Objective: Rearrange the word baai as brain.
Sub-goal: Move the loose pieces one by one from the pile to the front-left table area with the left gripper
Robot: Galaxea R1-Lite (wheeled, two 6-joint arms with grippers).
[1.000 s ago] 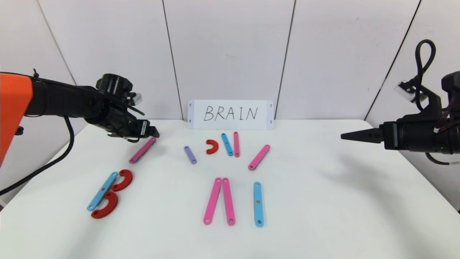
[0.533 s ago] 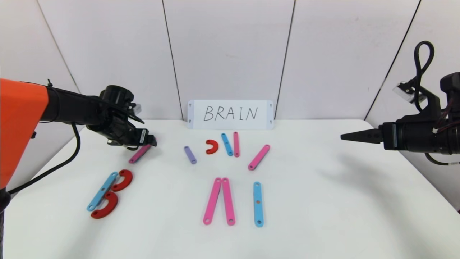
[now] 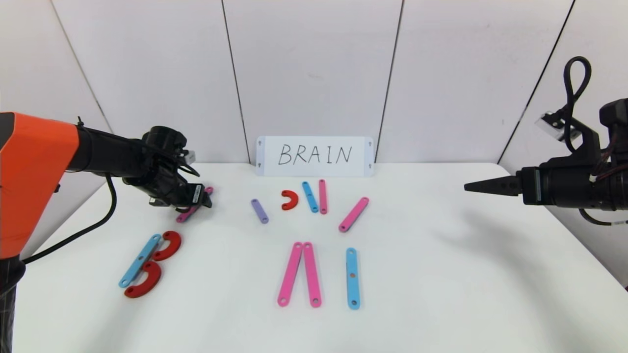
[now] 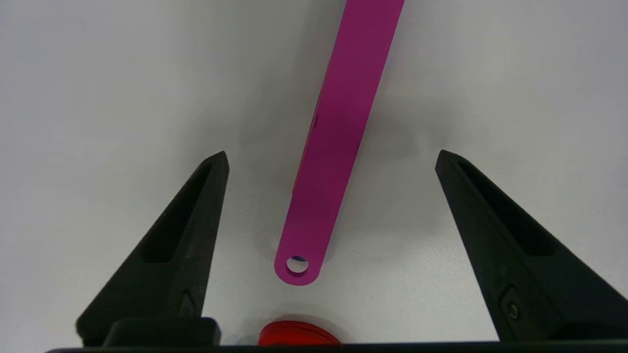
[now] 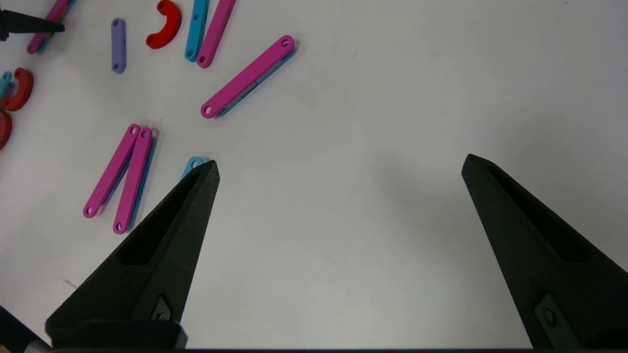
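Reading BRAIN in black handwriting, white card (image 3: 314, 156), plastic strips (image 3: 299, 273) below

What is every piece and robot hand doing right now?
left tool: open, straddling the pink strip, not gripping.
pink strip: flat on the table, between the fingers.
right tool: open, empty, hovering at the right.
B letter: laid out, blue strip with two red curves.
pink pair: flat, tops together.
blue strip: flat, straight.
BRAIN card: upright against the wall.

Left tool (image 3: 203, 200) lower and nearer, now over the pink strip (image 3: 182, 215), fingers narrowed around it.
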